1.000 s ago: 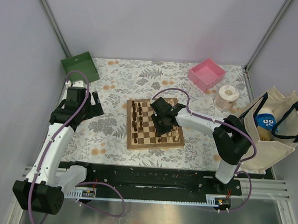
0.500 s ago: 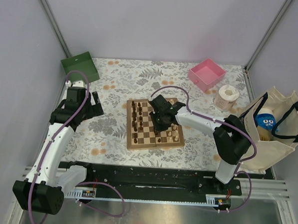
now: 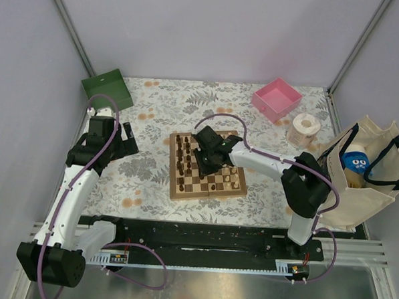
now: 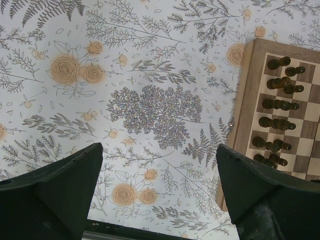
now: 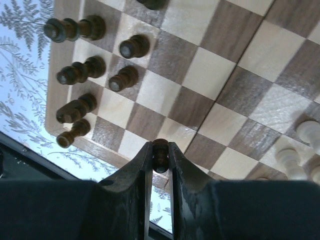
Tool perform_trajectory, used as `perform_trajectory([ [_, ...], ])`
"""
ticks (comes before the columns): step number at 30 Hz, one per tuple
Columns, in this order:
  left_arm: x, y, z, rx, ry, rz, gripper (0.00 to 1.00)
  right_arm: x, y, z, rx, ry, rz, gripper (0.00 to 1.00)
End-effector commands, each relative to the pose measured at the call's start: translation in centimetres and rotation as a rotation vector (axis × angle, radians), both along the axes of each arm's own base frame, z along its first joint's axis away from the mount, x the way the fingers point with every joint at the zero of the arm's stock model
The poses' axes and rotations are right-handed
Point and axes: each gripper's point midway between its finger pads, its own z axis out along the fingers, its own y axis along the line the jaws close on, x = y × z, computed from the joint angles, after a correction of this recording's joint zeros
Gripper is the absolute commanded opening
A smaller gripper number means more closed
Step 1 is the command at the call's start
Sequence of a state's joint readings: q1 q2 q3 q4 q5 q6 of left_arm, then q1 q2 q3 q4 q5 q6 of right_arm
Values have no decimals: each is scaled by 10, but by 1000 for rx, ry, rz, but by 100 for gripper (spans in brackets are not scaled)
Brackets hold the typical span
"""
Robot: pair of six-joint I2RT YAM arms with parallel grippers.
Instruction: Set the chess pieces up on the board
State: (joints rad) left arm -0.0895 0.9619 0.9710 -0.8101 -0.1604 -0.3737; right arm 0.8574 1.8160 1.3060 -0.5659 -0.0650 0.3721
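Your right hand is clamped on one dark chess piece. Only its rounded top shows between the fingers, so you cannot tell which kind it is, or whether its base touches the board. From above, the arm covers that grip. The board lies at the middle of the surface. Other dark pieces stand in two files along the board's side facing the surface's left edge. The pale pieces are cut off at the wrist view's border. Your left hand hangs wide open and empty over the surface, beside the board.
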Motion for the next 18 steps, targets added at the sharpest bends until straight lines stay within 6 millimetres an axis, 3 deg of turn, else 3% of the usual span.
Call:
perform_trajectory([
  [1,6,-2,9,-13,-54,-7,99,2,29,17,73,-21,24,20],
  [18,6,-2,10,-14,-57,-7,99,-18,63,10,89,-7,74,21],
])
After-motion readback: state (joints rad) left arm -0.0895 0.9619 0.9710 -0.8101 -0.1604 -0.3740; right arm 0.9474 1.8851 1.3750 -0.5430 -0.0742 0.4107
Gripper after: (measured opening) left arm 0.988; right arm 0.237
